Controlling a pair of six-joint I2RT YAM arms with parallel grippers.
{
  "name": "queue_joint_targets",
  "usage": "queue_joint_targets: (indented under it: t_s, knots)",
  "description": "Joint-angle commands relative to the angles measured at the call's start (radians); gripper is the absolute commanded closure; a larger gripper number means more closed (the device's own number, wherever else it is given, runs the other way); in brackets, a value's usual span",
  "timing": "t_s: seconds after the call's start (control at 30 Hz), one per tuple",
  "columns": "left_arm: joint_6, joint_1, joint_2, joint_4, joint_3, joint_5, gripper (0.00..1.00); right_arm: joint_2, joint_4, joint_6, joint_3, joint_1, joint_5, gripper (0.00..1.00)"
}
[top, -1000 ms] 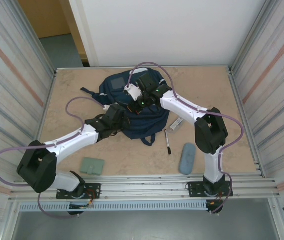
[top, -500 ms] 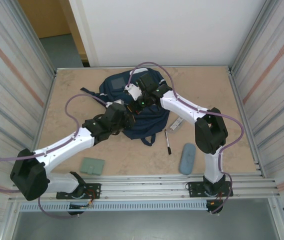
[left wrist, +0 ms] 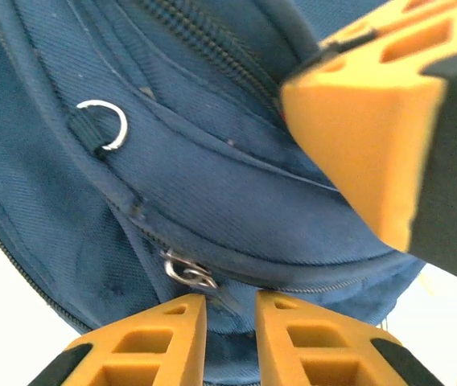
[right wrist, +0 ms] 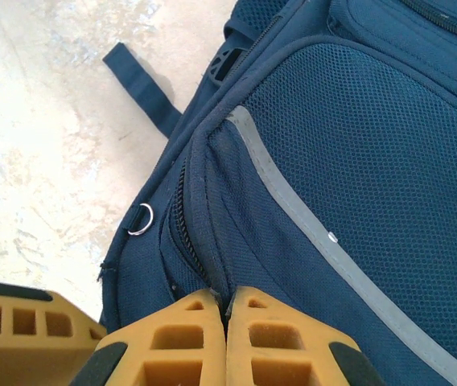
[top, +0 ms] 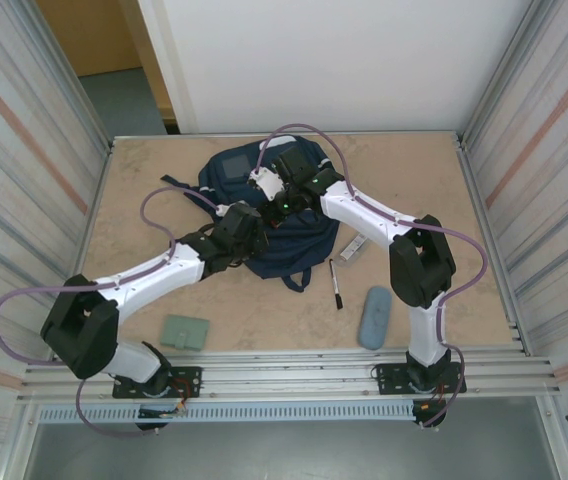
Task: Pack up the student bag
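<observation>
The student bag (top: 294,245), a navy backpack with a thin light stripe (right wrist: 293,189), lies in the middle of the table. My right gripper (top: 264,190) is at its upper left part. It (right wrist: 227,299) is shut on a ridge of the bag's fabric beside a zip. My left gripper (top: 248,226) is at the bag's left edge, just below the right one. Its jaws (left wrist: 231,304) stand a narrow gap apart around the tab of a zipper pull (left wrist: 188,272). The right gripper's finger (left wrist: 373,137) looms close at the upper right of the left wrist view.
Near the front edge lie a green wallet (top: 185,331) and a grey-blue pencil case (top: 373,317). A black pen (top: 335,283) and a small pale object (top: 351,246) lie right of the bag. A dark strap (right wrist: 142,76) trails onto the table. Metal walls flank both sides.
My left arm swung out to the left and came back, and its gripper edged slightly up and right along the bag. The right arm and the bag have stayed put.
</observation>
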Motion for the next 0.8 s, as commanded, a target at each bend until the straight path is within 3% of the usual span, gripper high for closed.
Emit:
queue_joint_targets:
  t_s: [0.0,0.37,0.77]
  knots:
    - [-0.009,0.018,0.006,0.001,0.015,-0.038,0.77,-0.02,-0.002,0.033,0.036,0.005,-0.047,1.0]
    - [0.003,0.05,0.087,0.027,0.019,-0.013,0.76,-0.026,0.002,0.032,0.039,0.008,-0.055,1.0]
    - [0.023,0.09,0.009,0.04,-0.018,0.027,1.0,-0.019,-0.001,0.023,0.026,0.007,-0.043,1.0]
